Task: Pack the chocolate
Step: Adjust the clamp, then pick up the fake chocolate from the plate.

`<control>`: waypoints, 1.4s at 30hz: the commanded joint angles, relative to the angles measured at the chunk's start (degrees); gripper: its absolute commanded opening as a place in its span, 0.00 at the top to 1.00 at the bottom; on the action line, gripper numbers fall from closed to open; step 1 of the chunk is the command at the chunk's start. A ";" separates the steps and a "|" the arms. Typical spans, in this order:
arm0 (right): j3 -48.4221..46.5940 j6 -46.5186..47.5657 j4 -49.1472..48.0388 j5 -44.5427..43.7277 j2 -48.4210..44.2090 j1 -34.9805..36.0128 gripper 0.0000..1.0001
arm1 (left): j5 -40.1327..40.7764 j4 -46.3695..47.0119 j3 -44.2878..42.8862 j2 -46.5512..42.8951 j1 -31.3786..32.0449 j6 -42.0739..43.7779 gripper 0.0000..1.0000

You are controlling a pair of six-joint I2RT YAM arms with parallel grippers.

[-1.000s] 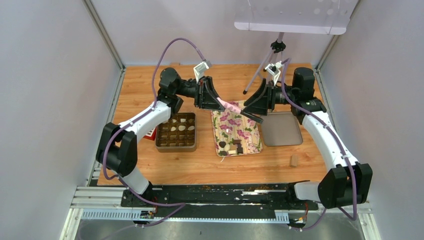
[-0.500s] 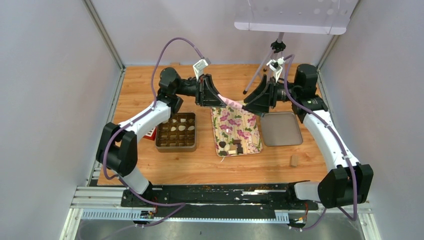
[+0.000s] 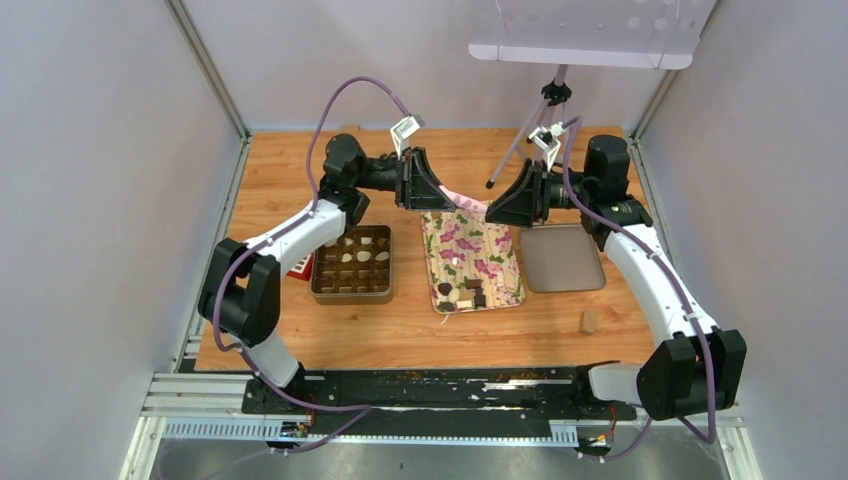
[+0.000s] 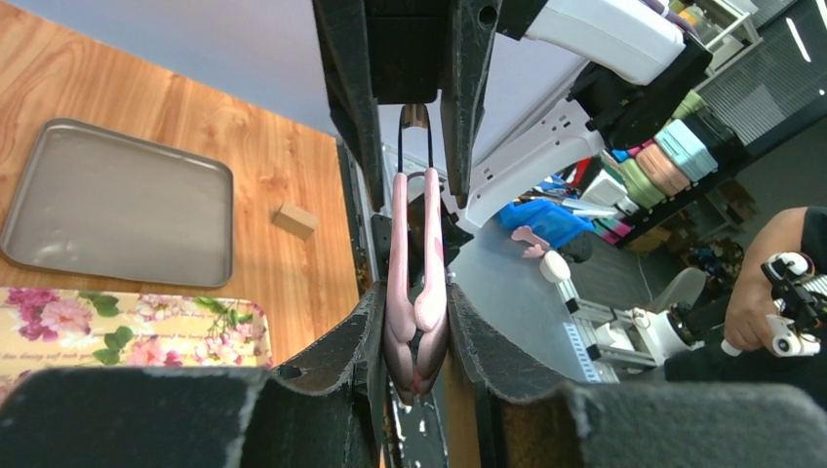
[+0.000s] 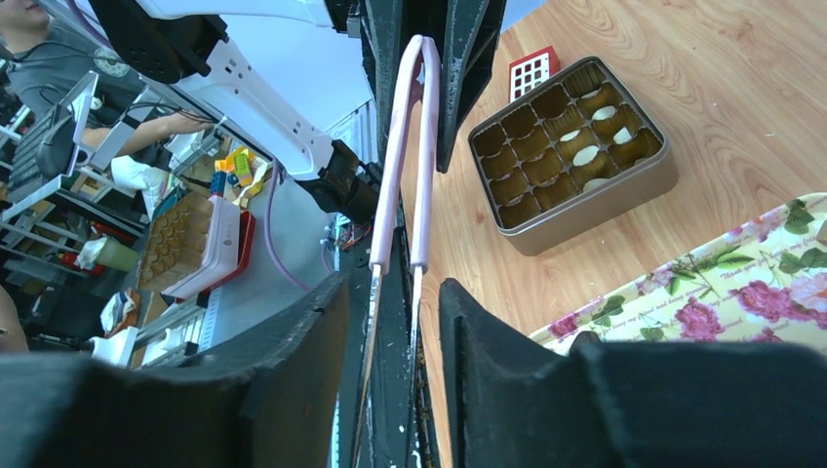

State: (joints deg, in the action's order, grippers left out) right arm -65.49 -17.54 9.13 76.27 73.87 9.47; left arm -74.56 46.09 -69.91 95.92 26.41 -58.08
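Wood desk (image 3: 280, 180), going left to right. Small red block (image 3: 300, 267) sits at the middle of the left side of the metal box (image 3: 352, 294), touching or just beside it (can't tell which). The box has a grid of cells, with a few cream pieces in the far rows and the other cells looking bare.

Left end effector (image 4: 414, 294) is clamped on the pink handle end of the tongs (image 3: 468, 204), fingers pressed tight against both sides. The tongs are in the air over the far edge of the flowered tray (image 3: 490, 240), stretched between the two arms.

Chocolate (image 3: 462, 293): most of it is a small cluster of dark, cream and tan pieces at the near end of the flowered tray, well apart from both end effectors.

Right end effector (image 5: 395, 286) straddles the metal tip end of the tongs. Its fingers are apart, with a thin gap showing on each side.

Grey flat tray (image 3: 563, 257) sits just right of the flowered one. Lone tan block (image 3: 588, 321) sits nearer the arms, apart from everything.
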 commanded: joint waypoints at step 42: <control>2.30 76.00 51.86 -49.77 -4.31 16.63 0.67 | 74.93 -74.92 12.31 -29.78 -12.05 52.74 0.00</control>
State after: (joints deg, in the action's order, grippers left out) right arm -63.57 53.04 60.18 30.37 68.27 23.70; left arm -1.15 -32.53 -56.90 69.01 16.38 -4.25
